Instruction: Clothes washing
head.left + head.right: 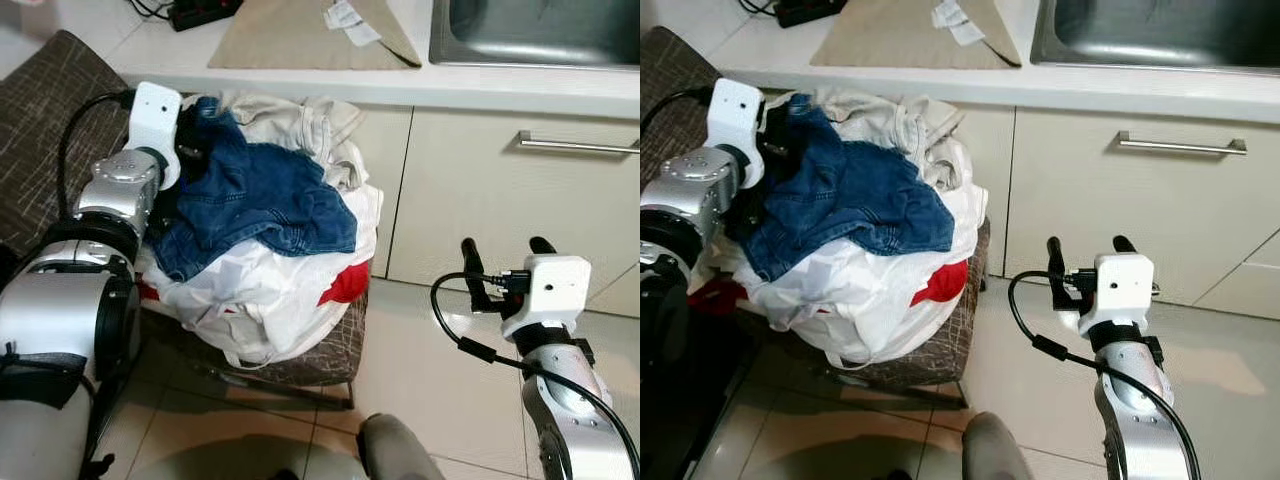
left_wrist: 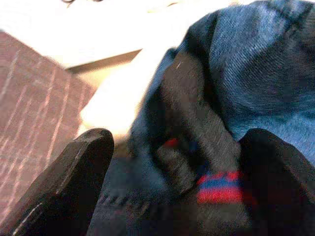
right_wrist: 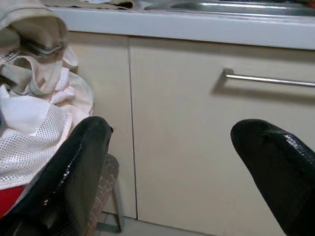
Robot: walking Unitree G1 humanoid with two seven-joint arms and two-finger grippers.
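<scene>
A pile of clothes lies on a brown woven chair (image 1: 322, 358). Blue jeans (image 1: 262, 198) are on top, over a white garment (image 1: 255, 292), a red one (image 1: 346, 284) and a beige one (image 1: 305, 120). My left gripper (image 1: 190, 150) is pushed into the jeans at the pile's left side. In the left wrist view it (image 2: 179, 142) stands open, with denim (image 2: 266, 59) and a dark cloth with a red and blue stripe (image 2: 219, 189) between the fingers. My right gripper (image 1: 504, 246) is open and holds nothing, above the floor right of the chair and facing the cabinet door (image 3: 197, 147).
A white counter with a steel sink (image 1: 540, 30), a beige mat (image 1: 300, 35) and a black power strip (image 1: 205, 10) runs behind the chair. The cabinet drawer has a metal handle (image 1: 578, 146). Tiled floor (image 1: 420, 340) lies open beside the chair.
</scene>
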